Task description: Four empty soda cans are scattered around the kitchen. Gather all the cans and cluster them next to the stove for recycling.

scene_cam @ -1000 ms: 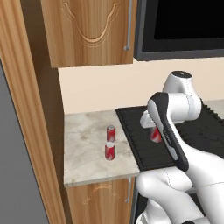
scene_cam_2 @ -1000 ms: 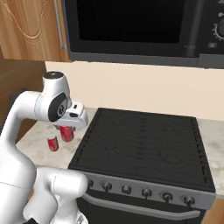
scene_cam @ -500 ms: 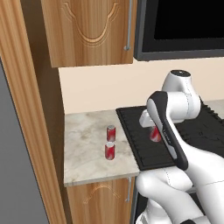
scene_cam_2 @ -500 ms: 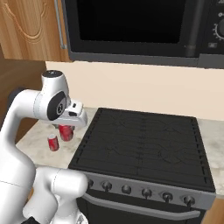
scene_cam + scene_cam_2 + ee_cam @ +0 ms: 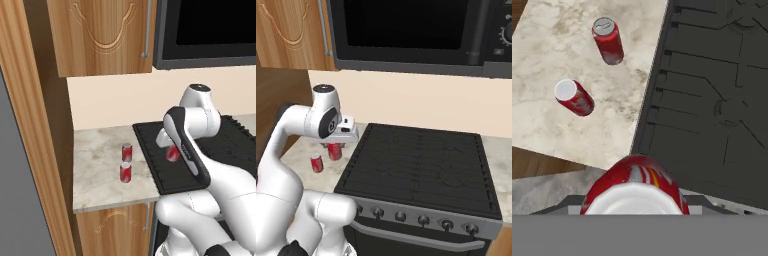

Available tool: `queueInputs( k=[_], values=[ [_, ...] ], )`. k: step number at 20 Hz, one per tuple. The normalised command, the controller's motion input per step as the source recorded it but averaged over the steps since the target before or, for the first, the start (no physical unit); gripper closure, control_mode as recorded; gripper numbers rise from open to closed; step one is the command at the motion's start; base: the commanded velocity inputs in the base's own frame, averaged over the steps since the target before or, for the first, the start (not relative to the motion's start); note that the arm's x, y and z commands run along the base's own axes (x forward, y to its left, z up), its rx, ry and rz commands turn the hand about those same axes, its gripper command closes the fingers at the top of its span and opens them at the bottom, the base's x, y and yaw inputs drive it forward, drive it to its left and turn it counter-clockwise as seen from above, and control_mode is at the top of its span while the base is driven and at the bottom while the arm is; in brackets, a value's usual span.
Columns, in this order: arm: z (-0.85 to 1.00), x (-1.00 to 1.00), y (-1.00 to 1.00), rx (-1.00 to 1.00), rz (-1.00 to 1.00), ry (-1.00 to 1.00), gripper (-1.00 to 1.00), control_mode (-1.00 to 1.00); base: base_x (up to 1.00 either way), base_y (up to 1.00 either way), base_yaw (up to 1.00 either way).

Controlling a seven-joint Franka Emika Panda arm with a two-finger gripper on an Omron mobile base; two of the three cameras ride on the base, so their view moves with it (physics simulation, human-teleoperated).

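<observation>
Gripper (image 5: pixel 336 145) clenched on a red soda can (image 5: pixel 634 190), held above the left edge of the stove (image 5: pixel 421 170) where the black cooktop meets the marble counter (image 5: pixel 97 172). From the hand view the can's pale end fills the bottom of the picture, with the seam between grate and counter running at a slight slant above it.

Two more cans stand upright on the counter, just beside the stove's left side: the nearer can (image 5: pixel 125 172) and the farther can (image 5: pixel 127 152), close together but not touching. A fourth can I cannot find.

Judging from this, the step in hand is the carry-and-place of the held can into that cluster. To do it well, the can should travel sideways off the cooktop until it hangs wholly over bare marble, not over the raised stove rim, then come down straight with its base level. The free patch between the two standing cans and the stove edge looks narrow, so aiming toward the counter's front, beside the nearer can, seems safer; a drifting descent could knock either one over. Release only once the base sits flat
</observation>
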Motion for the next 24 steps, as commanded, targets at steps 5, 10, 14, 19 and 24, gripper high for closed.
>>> queueInputs(
  k=[5,10,14,19,24],
  values=[
    [-0.26,0.46,0.33,0.00,0.30,0.01,1.00,-1.00,0.00,0.00,0.00],
    [-0.10,0.34,0.58,-0.07,0.13,0.02,1.00,-1.00,0.00,0.00,0.00],
    [-0.17,0.33,0.35,-0.03,0.08,0.00,1.00,-1.00,0.00,0.00,0.00],
    [-0.36,0.28,0.03,0.00,0.11,0.00,1.00,-1.00,0.00,0.00,0.00],
    [-0.40,0.12,0.00,0.00,0.10,0.00,1.00,-1.00,0.00,0.00,0.00]
  ],
)
